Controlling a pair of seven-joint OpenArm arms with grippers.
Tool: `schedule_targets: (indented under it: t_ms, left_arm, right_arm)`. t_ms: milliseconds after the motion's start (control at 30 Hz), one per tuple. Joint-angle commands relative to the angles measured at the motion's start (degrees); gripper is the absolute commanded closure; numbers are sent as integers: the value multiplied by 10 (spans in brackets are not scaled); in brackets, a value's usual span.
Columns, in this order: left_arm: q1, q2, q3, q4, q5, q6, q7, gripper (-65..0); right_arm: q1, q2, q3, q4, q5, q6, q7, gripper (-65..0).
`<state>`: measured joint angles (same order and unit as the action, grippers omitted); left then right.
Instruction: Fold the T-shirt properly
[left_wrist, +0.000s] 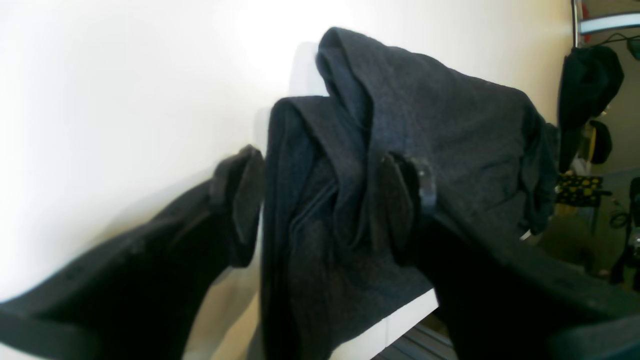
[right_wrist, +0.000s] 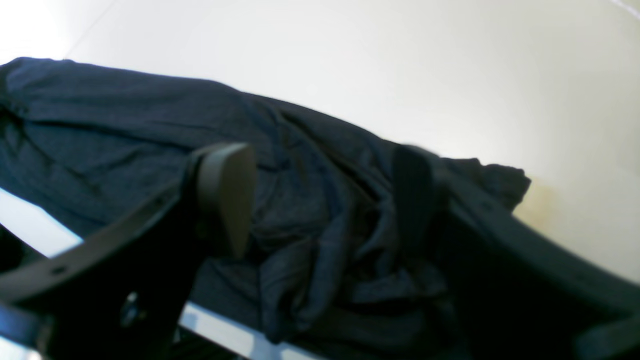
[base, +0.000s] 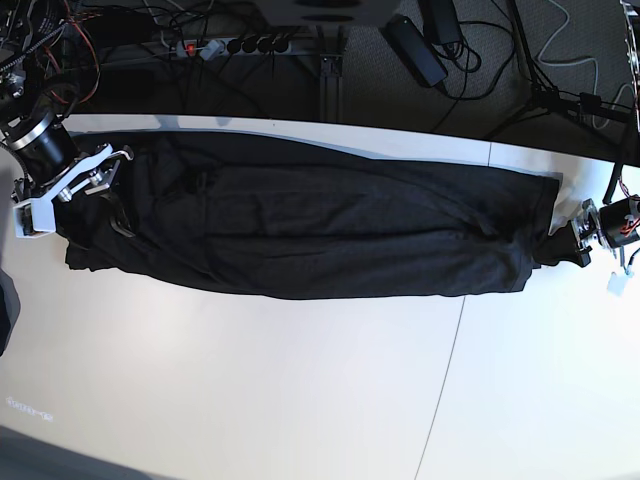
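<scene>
Here the black T-shirt (base: 310, 240) lies stretched into a long, narrow band along the far side of the white table (base: 300, 390), running nearly from one end to the other, its far long edge close to the table's back edge where cables and a power strip (base: 230, 45) sit on the dark floor beyond. No coloured graphic shows on the cloth in any view. At the end on the base view's left, the right gripper (base: 85, 185) is over the bunched end of the shirt; its wrist view shows the two dark fingers (right_wrist: 225, 195) spread wide apart, with rumpled folds of fabric lying in the gap between them and reaching the table's near edge. Whether those fingers touch the cloth cannot be told. At the opposite end, the left gripper (base: 560, 243) is at the shirt's narrow edge. In its wrist view the jaws stand spread, with a thick pleated fold of the T-shirt (left_wrist: 350, 190) lying between them; one finger (left_wrist: 240, 200) is above bare table just beside the fold, while the other is over the fabric, though the blur leaves any contact unclear. The cloth here stops just short of the table's edge. A seam line (base: 450, 370) crosses the table's surface near the middle.
</scene>
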<state>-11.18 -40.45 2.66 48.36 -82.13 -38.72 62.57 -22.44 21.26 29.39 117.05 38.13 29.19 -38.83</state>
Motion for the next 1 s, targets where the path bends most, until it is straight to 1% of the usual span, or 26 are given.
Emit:
schedule_targets:
  t_ms: [0,67,167,500,667,700,733,800,833,867,967]
  left_arm:
    - [-8,-13,-5,1,10,-13,-3,-408]
    - [-8,-13,-5,0,27,-13,-11,-408]
    - [-3,-10,-5,0,29,-13,-12,-408]
    - [11,34,-5,0,27,-13,-8,-408]
    - [11,38,-5,0,27,-13,-12,-397]
    - [11,38,-5,0,28,-13,-18,-354]
    - [11,38,-5,0,33,-13,-26,-285]
    - [13,38,-5,0,53,-13,-51,-103]
    - [14,38,-5,0,67,-13,-65,-22]
    - [15,38,-5,0,82,-13,-76,0]
    - [16,36,-5,0,115,-13,-103,0]
  right_arm:
    - [0,8,5,9,9,26,12,-428]
    - [0,8,5,9,9,26,13,-428]
    - [0,8,5,9,9,26,13,-428]
    - [0,8,5,9,9,26,13,-428]
    - [0,8,5,9,9,26,13,-428]
    - [0,8,5,9,9,26,13,-428]
    - [0,8,5,9,9,26,13,-428]
    - [0,8,5,9,9,26,13,-428]
    - [0,8,5,9,9,26,13,-428]
    - [1,8,5,9,9,26,13,-428]
    - [1,8,5,9,9,26,13,-428]
